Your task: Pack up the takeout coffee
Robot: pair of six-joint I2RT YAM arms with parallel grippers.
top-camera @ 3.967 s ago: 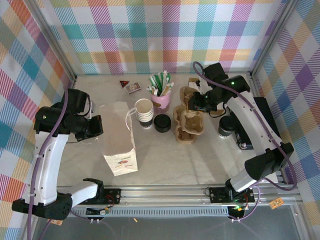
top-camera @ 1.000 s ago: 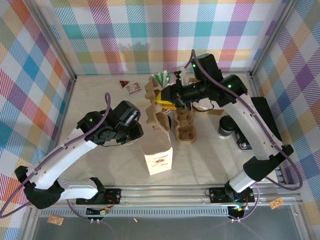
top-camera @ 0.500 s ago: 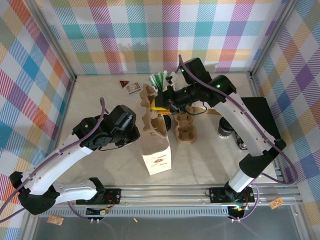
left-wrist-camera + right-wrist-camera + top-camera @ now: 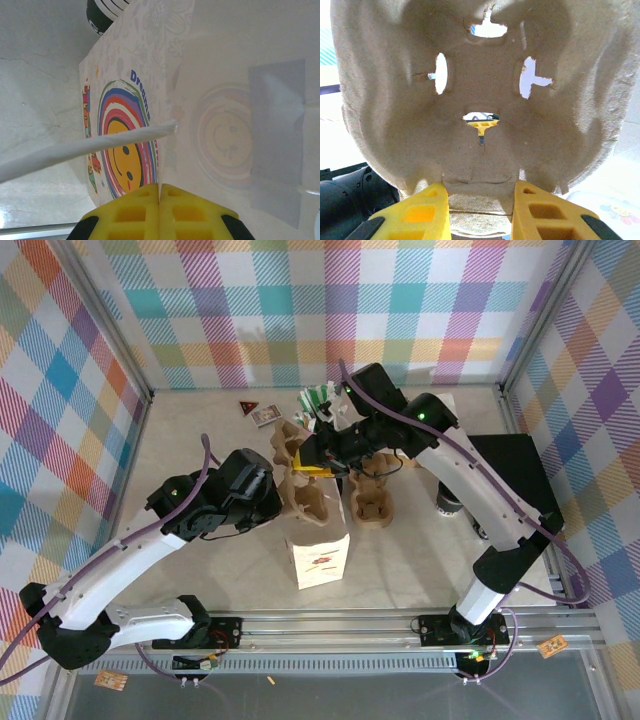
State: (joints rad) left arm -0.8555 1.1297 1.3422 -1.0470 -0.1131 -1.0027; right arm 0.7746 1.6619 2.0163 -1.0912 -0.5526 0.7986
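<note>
Pastel plaid walls close in a beige table (image 4: 190, 440) on three sides, seen from above. At lower centre of that overhead view stands a white paper bag (image 4: 320, 562), upright with its mouth open.

My left tool (image 4: 278, 508) reaches in from the left to the bag's top edge. In the left wrist view its yellow fingers (image 4: 159, 189) are pressed together, pinching the bag's wall (image 4: 225, 100). That wall shows a rainbow smiley print. A white twisted paper handle (image 4: 90, 150) crosses the left half of the frame.

My right tool (image 4: 312, 466) comes in from the upper right and is clamped on a brown moulded-pulp cup carrier (image 4: 300, 490). The carrier is tilted on end, directly over the bag's mouth. In the right wrist view the two yellow fingers (image 4: 480, 207) grip the carrier's middle, between its two cup wells, and its hollow underside (image 4: 480, 100) spans the frame.

A second brown pulp carrier (image 4: 372, 502) lies flat on the table just right of the bag.

The takeout coffee (image 4: 446, 503), a small banded paper cup with a black lid, stands on the table at centre right. My right arm partly hides it, it sits beside a flat black mat (image 4: 510, 475), and it is well apart from the bag.

Green and white wrapped sticks (image 4: 318, 397) and a small dark packet (image 4: 262, 413) sit near the back wall.
</note>
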